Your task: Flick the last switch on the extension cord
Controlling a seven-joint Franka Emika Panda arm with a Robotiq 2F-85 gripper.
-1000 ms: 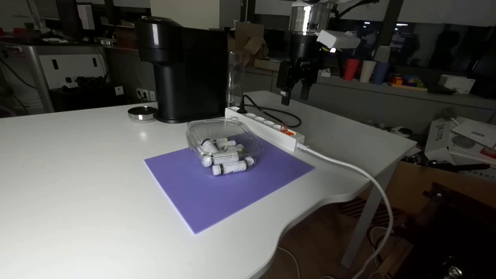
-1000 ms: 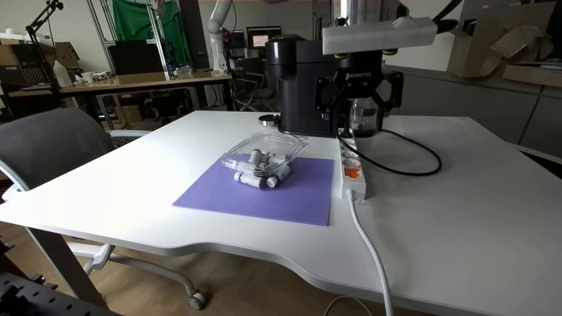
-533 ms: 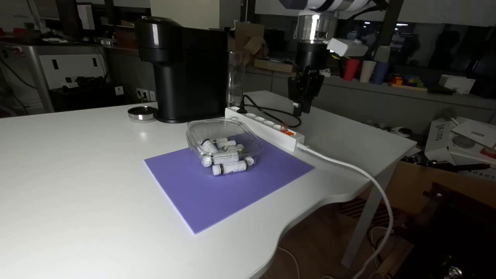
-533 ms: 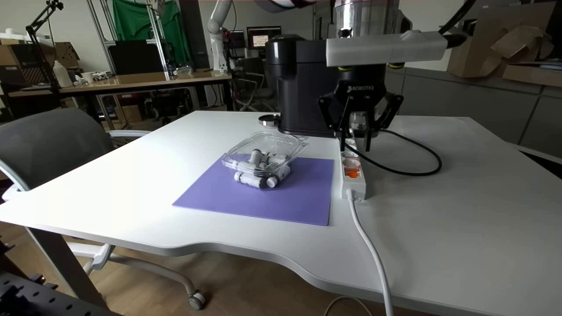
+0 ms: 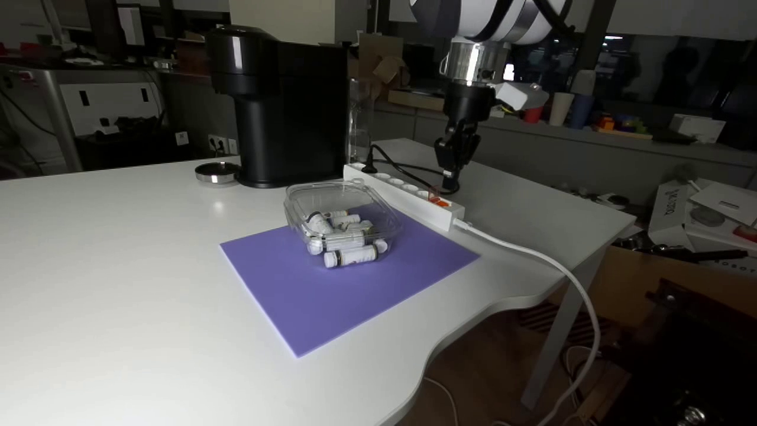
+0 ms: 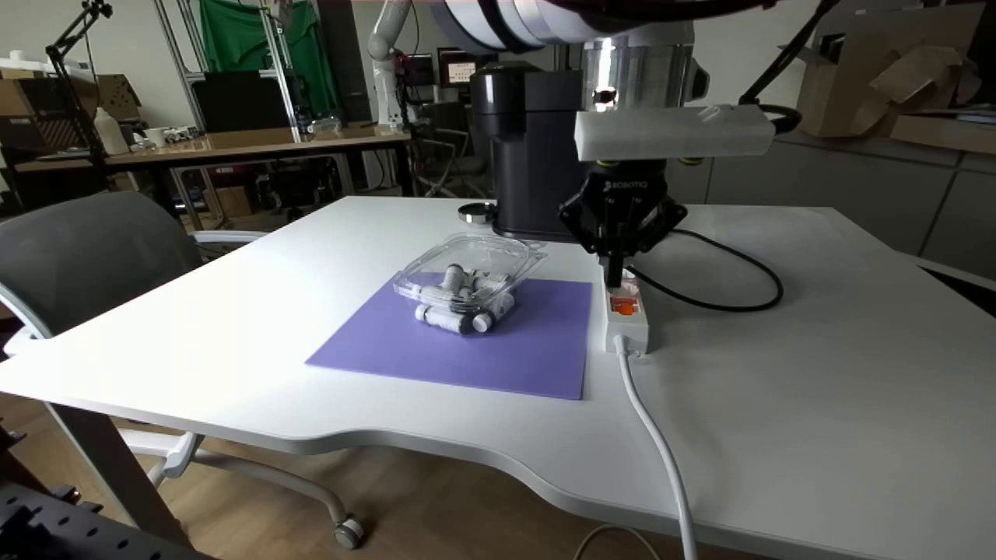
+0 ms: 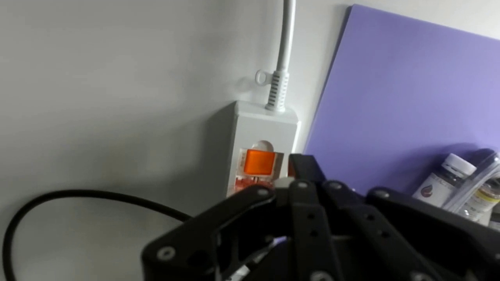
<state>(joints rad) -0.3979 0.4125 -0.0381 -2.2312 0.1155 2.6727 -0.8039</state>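
The tool [image 6: 615, 280] has its fingertips [image 7: 304, 164] pressed together, with nothing seen between them; we judge this form suited to a push, since the joined fingertips act as one blunt probe. The extension cord [image 5: 408, 201] lies on the tabletop [image 5: 148, 266], just beside the purple mat [image 7: 394, 97]; its orange switch [image 7: 259, 162], the only one we can make out, sits near the end where the white cable [image 7: 287, 35] leaves. In an exterior view the tool appears over the extension cord, on the side of the switch away from the white cable; we see no sure contact, and the remaining height is hard to tell.

We take the step in hand to be alignment before the press; in the wrist view the switch shows uncovered, so we should shift the tool away from the purple mat and slightly toward the white cable, then lower it straight. We cannot tell which half of the switch stands raised; we should settle that first, since pressing the sunken half would likely do nothing. We should press briefly and vertically; a sideways push could slide the extension cord, and the black cable [image 7: 97, 193] should stay clear of the tool.
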